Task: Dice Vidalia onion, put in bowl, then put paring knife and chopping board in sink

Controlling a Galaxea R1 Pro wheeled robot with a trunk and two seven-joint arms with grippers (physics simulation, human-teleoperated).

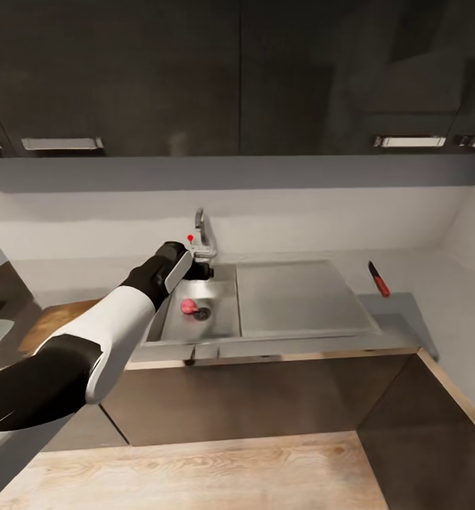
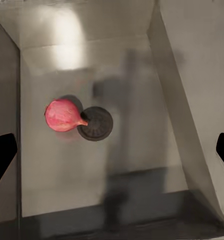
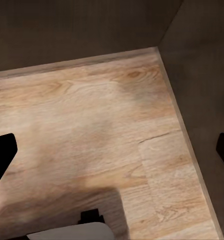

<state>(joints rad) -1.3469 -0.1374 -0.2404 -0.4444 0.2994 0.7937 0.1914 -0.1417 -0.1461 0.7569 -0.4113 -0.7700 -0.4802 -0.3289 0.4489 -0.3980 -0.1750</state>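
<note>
Reaching from the left side of the scene, my left arm stretches over the countertop (image 1: pixel 408 312) toward the sink (image 1: pixel 227 329), passing above the brown chopping board (image 1: pixel 57 319) that lies on the worktop at that end. My left gripper (image 1: pixel 195 268) hangs above the basin just in front of the faucet (image 1: pixel 203 237), its two fingers spread wide and holding nothing; in the left wrist view the dark fingertips sit at the two edges of the frame with the basin floor between them. The Vidalia onion (image 2: pixel 62 115) rests on the sink bottom, touching the rim of the round drain (image 2: pixel 95 123), its pointed tip aimed at the drain so its long axis runs from bulb to drain. From my gripper it lies below and off-centre, closer to one finger than the other, so I judge the coming move needs a small sideways shift to centre the bulb before I descend and close across its rounded width. Further right, past the flat drainboard (image 1: pixel 301 297), the paring knife (image 1: pixel 378 278) lies on the counter, well apart from the onion. My right gripper (image 3: pixel 112 150) is also spread and empty, pointing down at the wooden floor (image 3: pixel 91 130), so the left arm is clearly the nearer one for this pick.
</note>
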